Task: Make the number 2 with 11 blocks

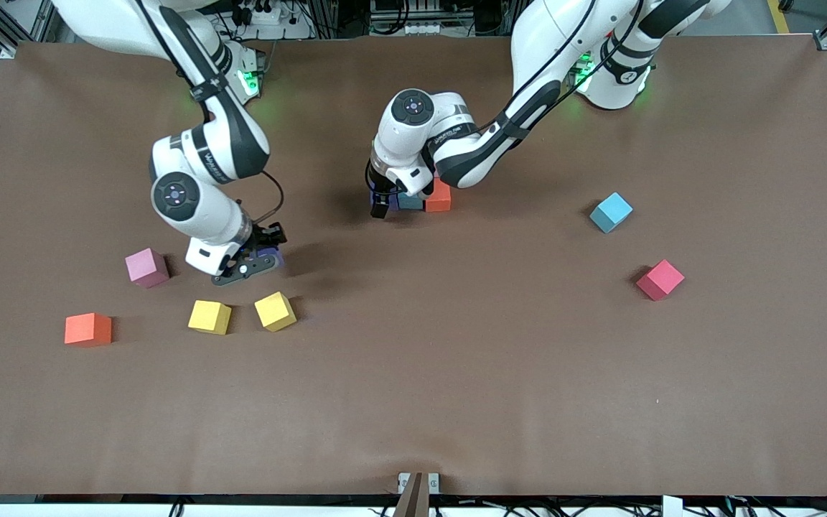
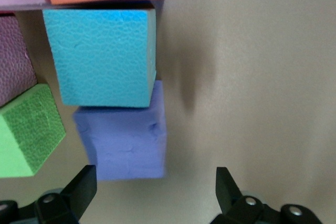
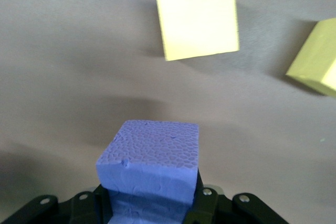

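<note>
The left gripper (image 1: 382,206) hangs low over the middle of the brown table (image 1: 456,373), fingers (image 2: 79,190) spread apart and holding nothing. A matte purple foam cube (image 2: 123,142) sits just ahead of the fingertips, not between them; it touches a cyan foam cube (image 2: 100,59), which meets an orange foam cube (image 1: 439,197) – the start of the digit. A green foam cube (image 2: 26,132) lies close beside them.

The right gripper (image 1: 255,260) – toward the right arm's end – is clamped on a second purple foam cube (image 3: 152,163), wedged between its fingers, above the table near two yellow foam cubes (image 1: 209,317)
</note>
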Action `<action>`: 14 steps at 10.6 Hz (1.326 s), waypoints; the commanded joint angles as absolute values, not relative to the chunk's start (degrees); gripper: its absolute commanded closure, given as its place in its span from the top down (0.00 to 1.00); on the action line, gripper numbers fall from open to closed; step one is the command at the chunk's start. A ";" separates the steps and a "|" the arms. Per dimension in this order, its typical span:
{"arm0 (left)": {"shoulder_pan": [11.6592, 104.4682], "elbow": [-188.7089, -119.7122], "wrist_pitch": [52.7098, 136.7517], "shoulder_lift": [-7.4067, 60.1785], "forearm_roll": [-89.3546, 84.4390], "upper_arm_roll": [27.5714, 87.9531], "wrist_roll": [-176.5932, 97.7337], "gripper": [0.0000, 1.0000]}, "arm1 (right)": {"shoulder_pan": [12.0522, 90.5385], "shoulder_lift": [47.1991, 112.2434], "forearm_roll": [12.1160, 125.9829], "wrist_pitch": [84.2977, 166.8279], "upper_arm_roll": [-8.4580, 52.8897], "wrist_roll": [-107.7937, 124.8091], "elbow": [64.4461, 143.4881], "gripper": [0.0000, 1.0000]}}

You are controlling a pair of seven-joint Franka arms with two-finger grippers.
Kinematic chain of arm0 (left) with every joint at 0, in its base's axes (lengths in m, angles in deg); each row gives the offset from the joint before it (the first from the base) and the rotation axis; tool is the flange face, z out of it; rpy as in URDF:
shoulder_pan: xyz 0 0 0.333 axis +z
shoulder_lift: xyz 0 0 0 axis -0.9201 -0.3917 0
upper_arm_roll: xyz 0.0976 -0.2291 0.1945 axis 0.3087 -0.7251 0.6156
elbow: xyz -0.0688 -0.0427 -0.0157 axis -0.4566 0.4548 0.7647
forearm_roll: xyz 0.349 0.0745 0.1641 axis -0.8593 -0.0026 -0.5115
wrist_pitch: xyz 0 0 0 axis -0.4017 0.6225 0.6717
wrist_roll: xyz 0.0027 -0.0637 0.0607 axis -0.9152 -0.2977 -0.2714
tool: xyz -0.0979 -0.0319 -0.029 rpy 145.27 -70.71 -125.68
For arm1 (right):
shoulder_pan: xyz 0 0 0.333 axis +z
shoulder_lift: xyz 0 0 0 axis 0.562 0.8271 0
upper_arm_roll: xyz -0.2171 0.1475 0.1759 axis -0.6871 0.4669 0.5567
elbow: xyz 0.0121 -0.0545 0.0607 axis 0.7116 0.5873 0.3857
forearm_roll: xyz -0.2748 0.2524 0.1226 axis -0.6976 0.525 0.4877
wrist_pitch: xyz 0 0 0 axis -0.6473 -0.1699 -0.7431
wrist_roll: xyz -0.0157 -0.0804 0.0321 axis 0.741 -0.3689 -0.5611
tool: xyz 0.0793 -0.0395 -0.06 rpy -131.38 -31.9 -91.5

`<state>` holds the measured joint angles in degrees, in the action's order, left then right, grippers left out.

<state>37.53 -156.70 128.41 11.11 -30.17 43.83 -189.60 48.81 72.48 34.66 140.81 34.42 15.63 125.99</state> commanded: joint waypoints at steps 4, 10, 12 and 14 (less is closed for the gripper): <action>39.24 -157.24 125.41 14.47 -32.81 41.55 -194.35 1.00 | 54.76 75.76 42.56 142.13 34.26 24.35 122.64 0.00; 57.77 -157.68 107.42 22.46 -32.81 32.24 -169.53 1.00 | 61.42 81.20 46.35 143.80 34.26 36.80 117.46 0.00; 64.35 -158.29 95.94 26.67 -32.46 29.44 -153.13 1.00 | 63.80 84.19 46.35 143.89 34.26 39.81 114.47 0.00; 74.02 -160.04 88.94 29.84 -31.84 25.12 -136.34 1.00 | 65.65 86.39 46.35 144.85 34.26 39.91 113.58 0.00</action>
